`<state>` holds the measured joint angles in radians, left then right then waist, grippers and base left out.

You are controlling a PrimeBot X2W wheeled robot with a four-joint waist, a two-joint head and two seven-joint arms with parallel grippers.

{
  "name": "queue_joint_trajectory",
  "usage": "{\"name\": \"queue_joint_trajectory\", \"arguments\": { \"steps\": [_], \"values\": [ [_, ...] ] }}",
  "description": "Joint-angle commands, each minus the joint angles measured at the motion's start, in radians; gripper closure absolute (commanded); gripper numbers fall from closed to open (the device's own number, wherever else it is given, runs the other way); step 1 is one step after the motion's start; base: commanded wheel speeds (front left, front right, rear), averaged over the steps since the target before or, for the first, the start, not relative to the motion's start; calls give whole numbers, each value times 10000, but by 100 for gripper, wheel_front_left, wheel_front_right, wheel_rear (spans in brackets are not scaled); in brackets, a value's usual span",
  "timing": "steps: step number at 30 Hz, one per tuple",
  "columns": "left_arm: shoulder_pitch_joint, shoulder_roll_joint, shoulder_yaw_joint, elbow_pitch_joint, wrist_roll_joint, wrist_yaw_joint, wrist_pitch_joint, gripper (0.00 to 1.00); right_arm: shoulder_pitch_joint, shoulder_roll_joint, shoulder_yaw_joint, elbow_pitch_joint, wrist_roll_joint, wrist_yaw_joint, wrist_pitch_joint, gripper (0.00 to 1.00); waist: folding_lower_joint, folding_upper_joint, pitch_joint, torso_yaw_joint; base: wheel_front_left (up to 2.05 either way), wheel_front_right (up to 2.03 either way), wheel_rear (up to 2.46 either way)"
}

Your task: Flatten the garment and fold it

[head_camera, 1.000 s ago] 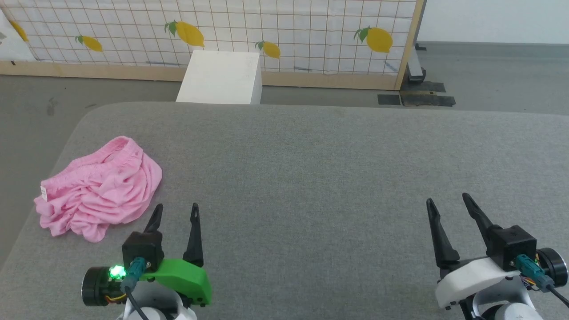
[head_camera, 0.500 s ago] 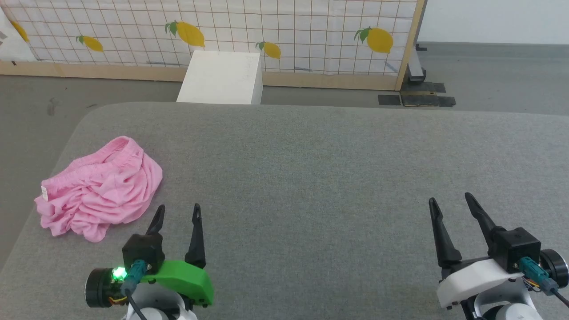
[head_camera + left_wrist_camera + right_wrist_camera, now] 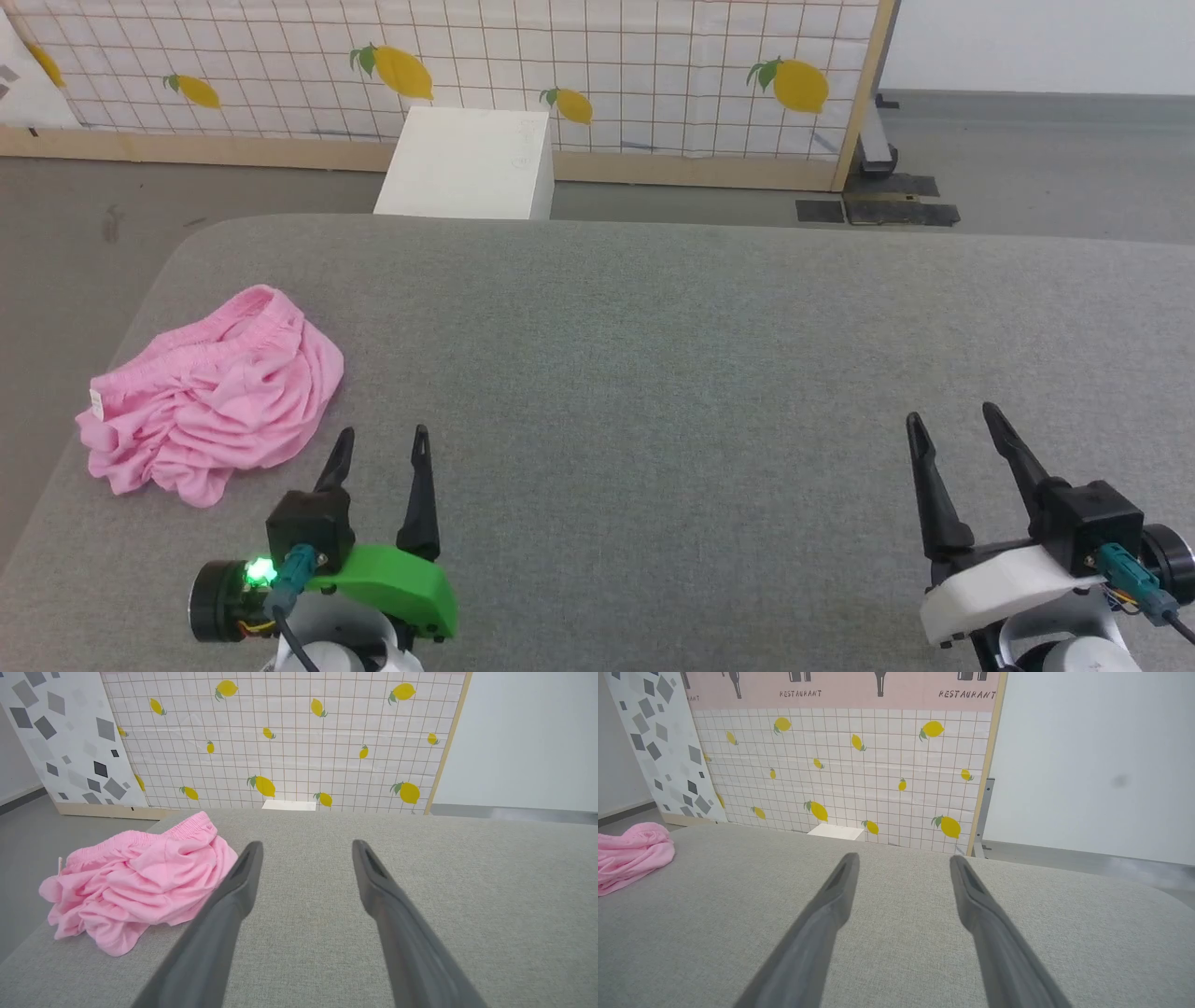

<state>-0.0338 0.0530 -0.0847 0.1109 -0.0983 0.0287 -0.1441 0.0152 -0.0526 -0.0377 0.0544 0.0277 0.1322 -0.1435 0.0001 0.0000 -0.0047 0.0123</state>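
The garment (image 3: pixel 210 401), a pair of light pink shorts, lay in a crumpled heap on the grey cloth-covered tabletop (image 3: pixel 653 373), near its edge at about 9 o'clock in the head view. Its gathered waistband (image 3: pixel 224 327) curved along the far side of the heap, and a small white label (image 3: pixel 94 401) stood out at the end towards 9 o'clock. The cloth was full of folds and was not flat. The left tool (image 3: pixel 385 431) was at about 7 o'clock in the head view, with its two dark fingers spread and nothing between them. The garment lay at about 10 o'clock from this tool, near it but apart from it. In the left wrist view the pink heap was beside the finger on the 9 o'clock side, and that finger only passed in front of the cloth without touching it. The right tool (image 3: pixel 950 413) was at about 5 o'clock in the head view, well apart from the garment, also with its fingers spread and empty, above bare tabletop. Beyond the far edge of the tabletop, at about 12 o'clock, a white box (image 3: pixel 467 163) stood on the grey floor (image 3: pixel 75 215) in front of a screen (image 3: pixel 653 65) with a grid pattern and yellow lemons.
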Motion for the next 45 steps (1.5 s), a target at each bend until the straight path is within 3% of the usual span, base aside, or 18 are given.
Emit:
{"name": "queue_joint_trajectory", "arguments": {
  "steps": [1, 16, 21, 45],
  "values": [
    [-205, -16, -49, 58, -122, 62, -117, 0, -218, 14, -28, 40, 47, -8, -129, 0, -1, 0, -2, 8, 0, 0, 0],
    [-351, -19, -229, 339, -287, 171, -422, 0, -283, 17, -95, 191, 53, -10, -432, 0, -1, 0, -33, 64, 0, 0, 0],
    [-467, -21, -288, 394, -347, 243, -526, 0, -188, 18, -170, 216, 26, -11, -536, 0, -1, 0, -20, 481, 0, 0, 0],
    [-380, 155, 70, 640, -437, 533, -1018, 0, -30, 23, 229, 621, -21, -14, -1025, 0, -1, 0, -215, 5115, 0, 0, 0]
  ]
}}
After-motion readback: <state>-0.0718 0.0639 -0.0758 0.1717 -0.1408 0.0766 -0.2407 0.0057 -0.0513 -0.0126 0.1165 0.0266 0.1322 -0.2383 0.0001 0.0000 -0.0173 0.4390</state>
